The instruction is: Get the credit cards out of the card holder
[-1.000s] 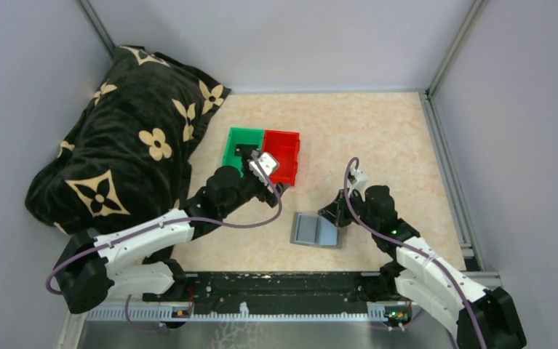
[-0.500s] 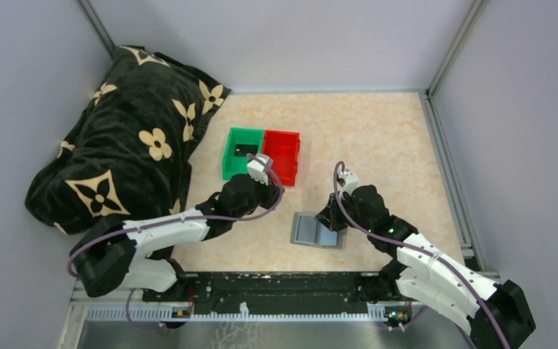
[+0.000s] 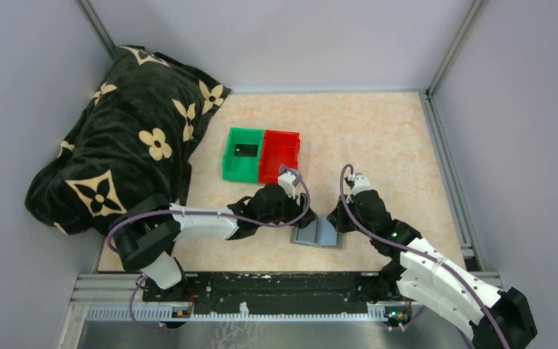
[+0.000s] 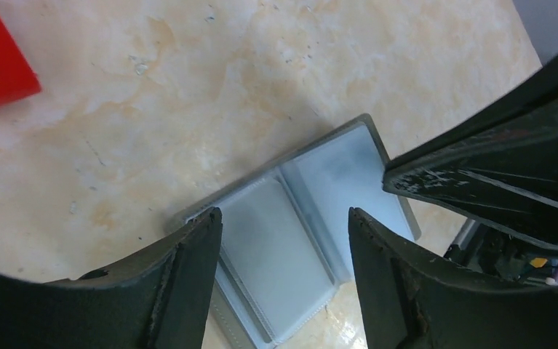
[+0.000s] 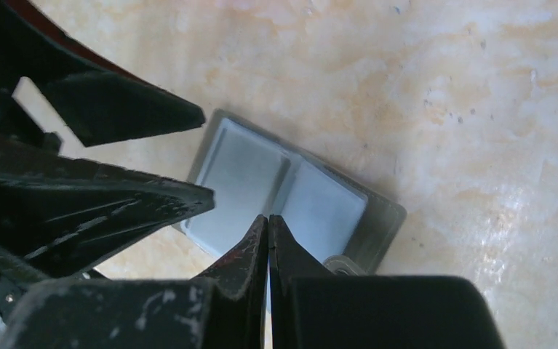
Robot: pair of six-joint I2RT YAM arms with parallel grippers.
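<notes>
At the left of the top view a black floral blanket [image 3: 123, 138] lay heaped. Right of it stood the green bin [image 3: 233, 163] – a dark card [image 3: 246, 150] inside – joined to the red bin [image 3: 290, 161]. Below centre, the left gripper [image 4: 284, 225] hung with jaws well apart and empty over the left panel of the card holder [image 3: 318, 234], which lay open on the beige table [image 3: 377, 138]. The right gripper [image 5: 268, 225], fingertips pressed together, pointed at its right panel.

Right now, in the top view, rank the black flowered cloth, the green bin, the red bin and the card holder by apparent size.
1. black flowered cloth, by far the largest.
2. green bin and red bin: they look alike, so no ranking between them.
3. card holder: looks slightly smaller, but it is partly covered, so this is unsure.
</notes>
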